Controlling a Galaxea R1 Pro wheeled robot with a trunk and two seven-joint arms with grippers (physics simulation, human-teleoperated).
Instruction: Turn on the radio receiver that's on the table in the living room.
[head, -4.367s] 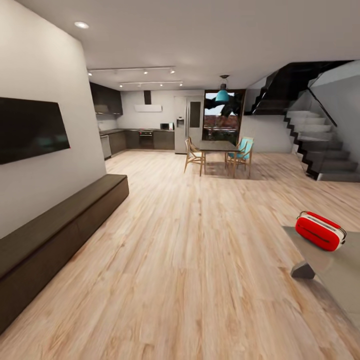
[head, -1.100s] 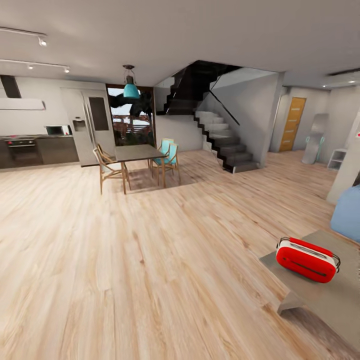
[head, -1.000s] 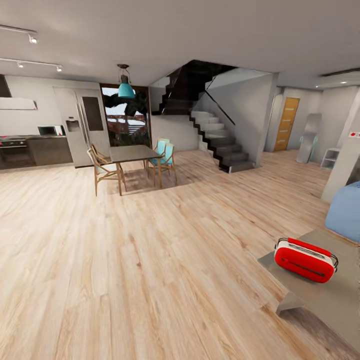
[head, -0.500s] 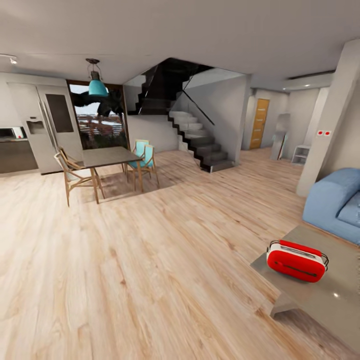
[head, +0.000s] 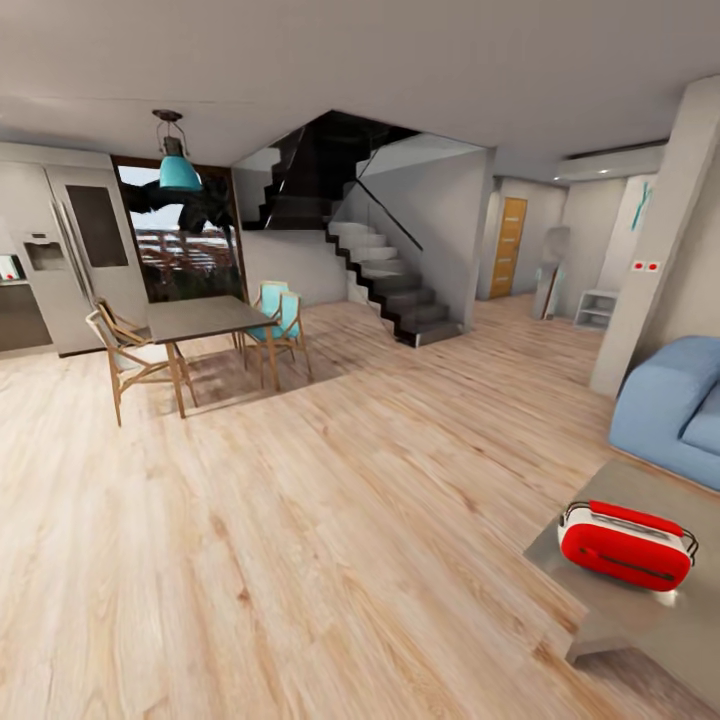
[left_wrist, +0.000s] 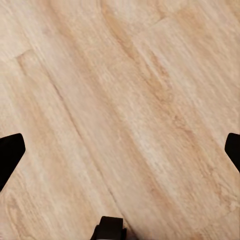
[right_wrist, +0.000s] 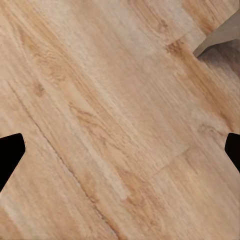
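Red radio receiver (head: 627, 545) sits on the grey tabletop (head: 660, 620) at the living room's near right.

Both wrist views show the left gripper (left_wrist: 120, 150) and right gripper (right_wrist: 120, 150) with jaws spread wide over the light wood floor (head: 300, 520), pinching nothing. Beyond the radio stands a blue sofa (head: 672, 405); farther off, a dining table (head: 205, 318) with turquoise chairs (head: 278, 318), then a dark staircase (head: 385, 275).

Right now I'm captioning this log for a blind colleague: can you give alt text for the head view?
A glossy red radio receiver lies on the near corner of a low grey table at lower right, with a blue sofa behind it. Light wood floor stretches to a dark dining table with turquoise chairs, and a staircase.
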